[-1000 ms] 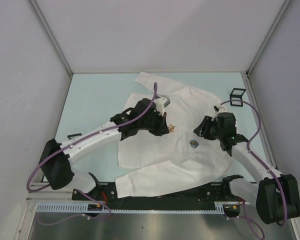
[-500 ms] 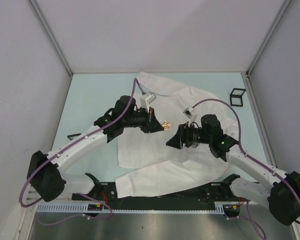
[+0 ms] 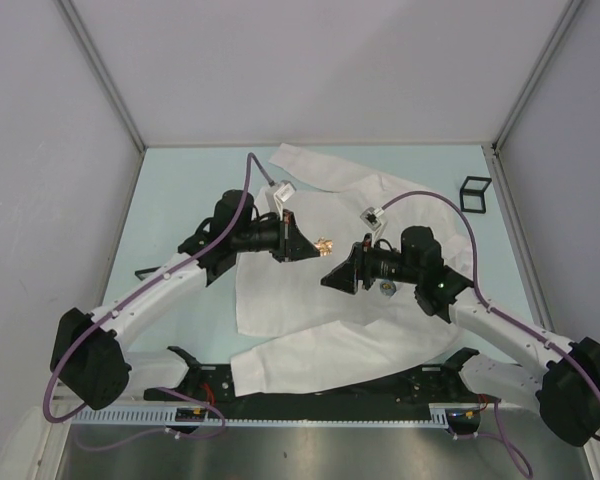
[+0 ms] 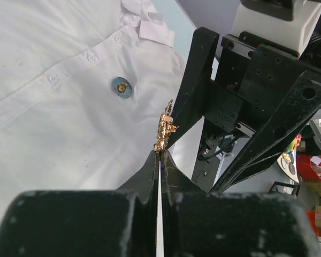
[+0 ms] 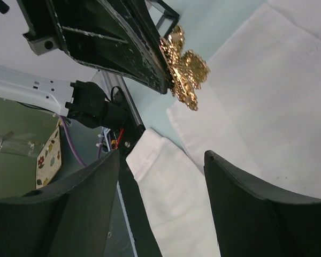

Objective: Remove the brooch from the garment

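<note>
From above: grips gold brooch [image 3: 323, 244] in clenched left pincer [image 3: 313, 246], clear of the garment [image 3: 310, 312]; spreads right pincer [image 3: 335, 274] wide at 5 o'clock. Left wrist: pinches only brooch's [image 4: 165, 128] lower edge. Right wrist: risks knocking it loose if closing off-centre

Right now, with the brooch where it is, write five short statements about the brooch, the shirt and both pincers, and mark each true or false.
1. The left pincer is shut on the gold brooch. True.
2. The right pincer is shut. False: its jaws stand wide open with nothing between them.
3. The gold brooch is pinned to the white shirt. False: it sits at the left pincer's tips, off the cloth.
4. A round blue item lies on the white shirt. True.
5. The black wire cube stands on the white shirt. False: it stands on the table, beside the shirt's far right edge.
</note>
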You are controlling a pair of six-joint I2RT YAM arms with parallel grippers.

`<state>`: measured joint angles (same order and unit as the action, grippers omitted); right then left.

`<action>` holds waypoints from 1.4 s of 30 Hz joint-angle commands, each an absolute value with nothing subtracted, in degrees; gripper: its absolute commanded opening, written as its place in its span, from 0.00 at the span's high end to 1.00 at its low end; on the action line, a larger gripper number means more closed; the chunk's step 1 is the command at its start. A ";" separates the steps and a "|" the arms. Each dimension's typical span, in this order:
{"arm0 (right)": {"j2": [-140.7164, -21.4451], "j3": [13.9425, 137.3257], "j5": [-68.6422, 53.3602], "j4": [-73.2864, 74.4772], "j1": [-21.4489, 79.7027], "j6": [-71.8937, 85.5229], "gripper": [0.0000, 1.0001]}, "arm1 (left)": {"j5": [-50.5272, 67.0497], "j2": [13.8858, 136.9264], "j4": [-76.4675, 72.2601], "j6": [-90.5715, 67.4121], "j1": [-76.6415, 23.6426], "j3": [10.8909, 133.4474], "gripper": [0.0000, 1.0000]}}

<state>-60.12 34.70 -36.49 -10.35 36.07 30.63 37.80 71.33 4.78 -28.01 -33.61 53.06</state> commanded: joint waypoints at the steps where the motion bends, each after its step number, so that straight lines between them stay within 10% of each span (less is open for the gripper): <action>1: -59.15 37.09 -35.60 -16.79 36.56 32.17 0.31 | 39.99 69.43 2.46 -27.60 -33.13 53.00 1.00; 42: -58.62 37.18 -32.52 -21.27 31.11 39.64 0.54 | 47.20 71.28 -3.43 -30.67 -33.22 51.24 1.00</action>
<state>-59.09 34.98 -33.89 -18.55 30.89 39.05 45.69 71.24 -1.21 -30.59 -33.34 51.31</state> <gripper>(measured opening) 0.455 0.005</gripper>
